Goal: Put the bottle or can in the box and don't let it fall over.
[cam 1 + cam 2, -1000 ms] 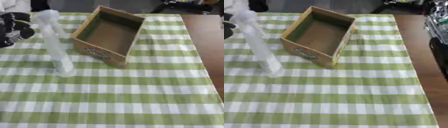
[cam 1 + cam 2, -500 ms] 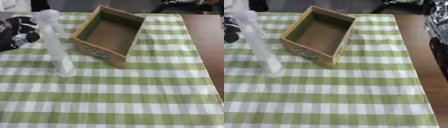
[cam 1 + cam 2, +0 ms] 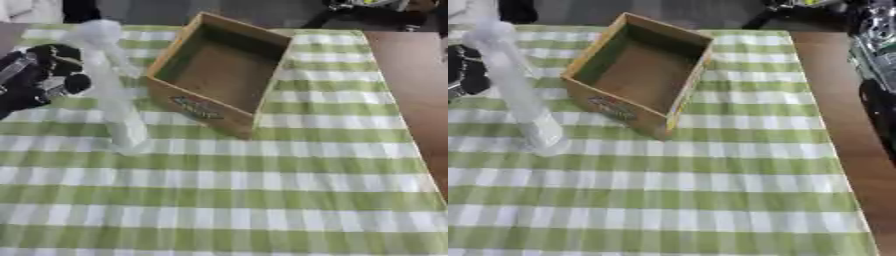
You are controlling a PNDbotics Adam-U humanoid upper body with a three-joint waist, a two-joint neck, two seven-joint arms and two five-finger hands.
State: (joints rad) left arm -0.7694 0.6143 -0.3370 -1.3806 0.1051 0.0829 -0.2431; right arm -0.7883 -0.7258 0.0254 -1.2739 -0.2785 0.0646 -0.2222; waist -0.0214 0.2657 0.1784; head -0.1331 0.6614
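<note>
A tall clear plastic bottle [image 3: 112, 95] with a white cap stands upright on the green checked cloth, left of the box. The open brown cardboard box [image 3: 220, 75] sits askew at the upper middle, with nothing inside. My left hand [image 3: 42, 76], black with silver joints, is at the left edge, close beside the bottle's upper half, its fingers curled but not around the bottle. The right hand shows in part at the right edge of the right eye view.
The green and white checked tablecloth [image 3: 262, 200] covers the table; bare brown tabletop [image 3: 416, 90] runs along the right side.
My left hand has moved right, from the far left edge toward the bottle's upper half. Bottle and box stay put.
</note>
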